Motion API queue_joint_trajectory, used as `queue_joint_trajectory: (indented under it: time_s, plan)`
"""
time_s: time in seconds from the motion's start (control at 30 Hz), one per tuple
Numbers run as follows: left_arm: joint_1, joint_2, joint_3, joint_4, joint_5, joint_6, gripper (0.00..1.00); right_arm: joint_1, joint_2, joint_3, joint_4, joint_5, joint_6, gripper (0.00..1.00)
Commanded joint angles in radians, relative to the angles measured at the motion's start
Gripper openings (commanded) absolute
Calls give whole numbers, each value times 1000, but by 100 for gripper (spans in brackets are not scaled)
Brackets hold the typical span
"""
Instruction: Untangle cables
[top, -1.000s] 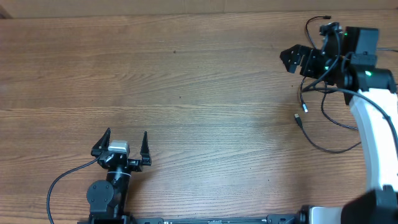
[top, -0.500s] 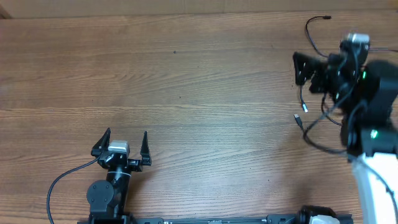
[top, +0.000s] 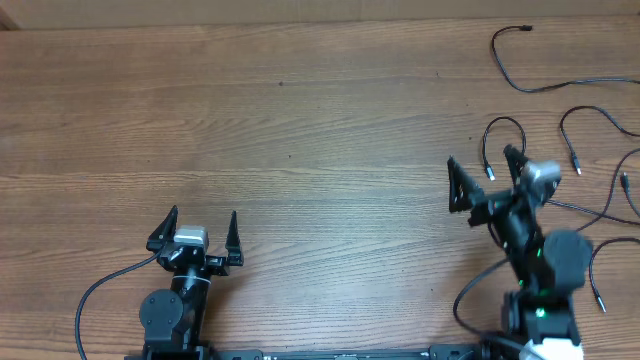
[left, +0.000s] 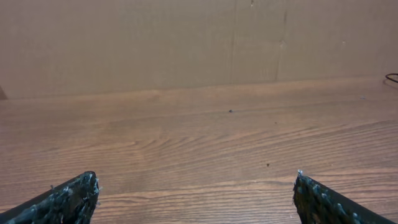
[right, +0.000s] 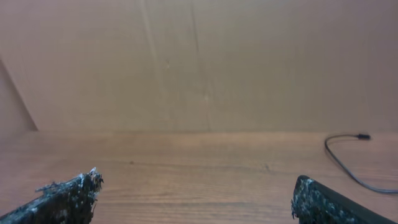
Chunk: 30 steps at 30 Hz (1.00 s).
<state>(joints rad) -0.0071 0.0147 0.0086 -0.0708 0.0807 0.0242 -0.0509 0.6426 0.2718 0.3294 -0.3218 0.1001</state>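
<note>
Several thin black cables lie as separate strands at the right of the table. One runs from its plug (top: 526, 29) in the far right corner. A looped one (top: 502, 120) and another strand (top: 585, 108) with a silver tip lie further forward. More strands (top: 610, 245) lie by the right edge. My right gripper (top: 480, 165) is open and empty, over the front end of the looped cable. The right wrist view (right: 196, 193) shows one cable (right: 341, 155) ahead to the right. My left gripper (top: 200, 228) is open and empty at the front left, far from the cables; it also shows in the left wrist view (left: 196, 193).
The wooden table (top: 300, 130) stretches between the two arms. A plain brown wall (right: 199, 62) stands behind its far edge. The left arm's own thick black cord (top: 95, 290) curls at the front left.
My right arm has drawn back from the far right corner toward the front. The cables it was among now lie spread out as separate strands. The left arm has not moved.
</note>
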Motion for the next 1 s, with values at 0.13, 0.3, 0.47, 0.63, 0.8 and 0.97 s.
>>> queue_joint_trajectory:
  time_s: [0.13,0.3,0.47,0.63,0.8,0.97]
  plan:
    - [-6,-11,-4,-3,-3,-17,100,18,-169,-202,84,8,-5,100]
    - [-6,-11,-4,-3,-3,-17,100,18,-261,-261,43,8,-5,100]
    - [-6,-11,-4,-2,-3,-17,100,18,-335,-264,-103,17,-5,100]
    - [-6,-11,-4,-3,-3,-17,100,18,-371,-264,-201,42,-5,100]
    - [-6,-11,-4,-3,-3,-17,100,18,-412,-264,-299,42,-5,100]
    - [-6,-11,-4,-3,-3,-17,100,18,-532,-264,-392,60,-5,100]
